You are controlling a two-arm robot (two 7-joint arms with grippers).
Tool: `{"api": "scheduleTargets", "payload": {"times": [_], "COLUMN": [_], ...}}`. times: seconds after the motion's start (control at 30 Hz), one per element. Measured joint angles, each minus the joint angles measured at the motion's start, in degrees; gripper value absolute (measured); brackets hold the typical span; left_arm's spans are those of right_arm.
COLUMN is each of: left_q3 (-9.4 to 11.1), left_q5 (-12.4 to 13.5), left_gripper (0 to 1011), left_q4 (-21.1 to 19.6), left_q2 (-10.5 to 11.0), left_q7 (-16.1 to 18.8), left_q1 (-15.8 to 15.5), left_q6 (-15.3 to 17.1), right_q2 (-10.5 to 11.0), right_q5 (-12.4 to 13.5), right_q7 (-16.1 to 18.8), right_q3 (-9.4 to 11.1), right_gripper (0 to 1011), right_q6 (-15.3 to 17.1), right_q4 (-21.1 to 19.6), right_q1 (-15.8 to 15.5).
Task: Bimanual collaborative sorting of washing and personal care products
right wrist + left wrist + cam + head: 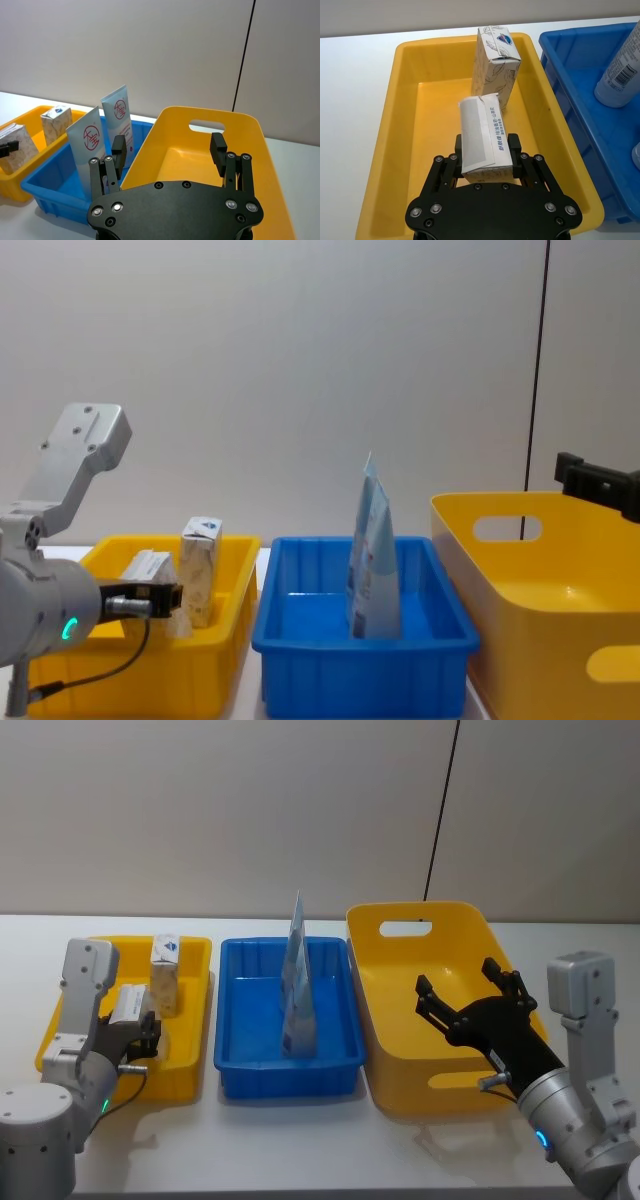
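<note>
We log two pouches (297,985) in blue bin (290,1080). Left of it, yellow bin (170,1082) holds upright pack (165,972); left end effector (487,146) pinches second pack (482,132) there; right end effector (462,982) spread over yellow basket (420,1090).

Left arm (62,1085): low on the left side, forearm reaching forward, green light lit near the wrist. Left gripper (486,150): jaws closed against both sides of a pack (481,131). The pack lies flat and sticks out forward past the fingertips.

Right arm (572,1118): low on the right side, angled forward and inward, blue light lit. Right gripper (168,147): jaws spread wide, holding nothing, pointing forward, about level.
</note>
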Motion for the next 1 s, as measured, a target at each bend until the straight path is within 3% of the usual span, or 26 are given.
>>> {"api": "scheduleTargets", "payload": {"times": [0.33, 0.7, 1.0], "left_q3": [0.6, 2.4, 3.9], "left_q5": [0.7, 3.2, 5.1], "left_gripper": [447, 447, 447], "left_q4": [-0.9, -4.8, -8.5], "left_q2": [1.0, 4.9, 9.0], "left_q7": [-1.2, -4.6, -9.4], "left_q1": [0.1, 0.2, -0.3], "left_q6": [0.0, -1.4, -4.6], "right_q2": [0.0, 0.0, 0.0], "right_q5": [0.0, 0.0, 0.0], "right_q7": [0.0, 0.0, 0.0], "right_q3": [0.0, 0.0, 0.0], "right_gripper": [1003, 1003, 1003], "right_q6": [0.0, 0.0, 0.0], "right_q4": [0.0, 0.0, 0.0], "right_q1": [0.0, 0.0, 0.0]}}
